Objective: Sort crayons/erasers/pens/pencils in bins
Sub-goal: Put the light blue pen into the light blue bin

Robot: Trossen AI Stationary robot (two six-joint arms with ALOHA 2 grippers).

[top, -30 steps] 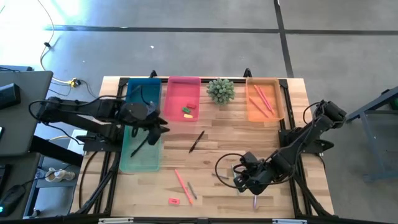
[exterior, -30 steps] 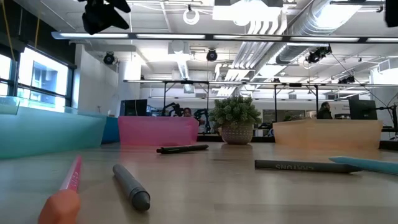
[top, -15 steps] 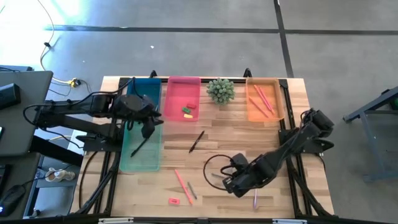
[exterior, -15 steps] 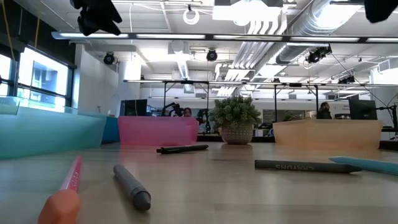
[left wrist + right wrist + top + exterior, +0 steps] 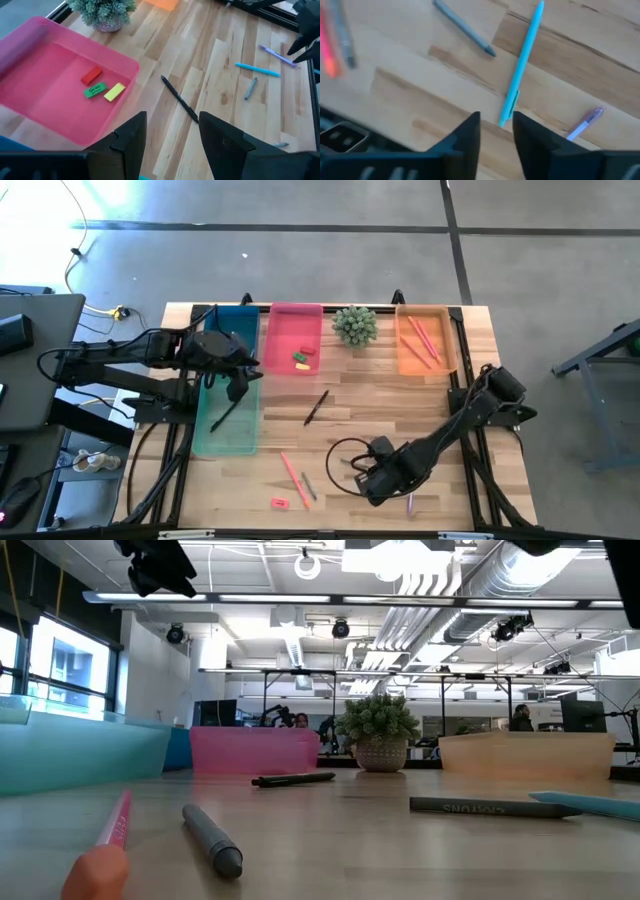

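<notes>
Standing along the table's far side are four bins: blue (image 5: 232, 320), pink (image 5: 294, 338), orange (image 5: 426, 340) and, nearer the front on the left, teal (image 5: 228, 420). Three erasers are lying in the pink bin, one red (image 5: 91, 75), one green (image 5: 94, 91) and one yellow (image 5: 114, 91), while a fourth red-pink eraser (image 5: 279, 503) is sitting loose near the front edge. Two pink pencils (image 5: 421, 338) are resting in the orange bin; one more pink pencil (image 5: 293, 479) is lying on the wood beside a short grey stick (image 5: 308, 486). A black pen (image 5: 316, 407) is lying mid-table, and another dark pen (image 5: 223, 417) in the teal bin. The left gripper (image 5: 238, 376) is hovering over the far end of the teal bin, jaws partly open and holding nothing. The right gripper (image 5: 496, 135) is hanging low over the front right of the table, jaws narrowly parted and empty, directly over a light blue pen (image 5: 521, 64) (contact cannot be determined), with a grey stick (image 5: 464, 28) and a purple pen (image 5: 585, 123) lying nearby. A green plant (image 5: 354, 325) is standing between the pink and orange bins.
</notes>
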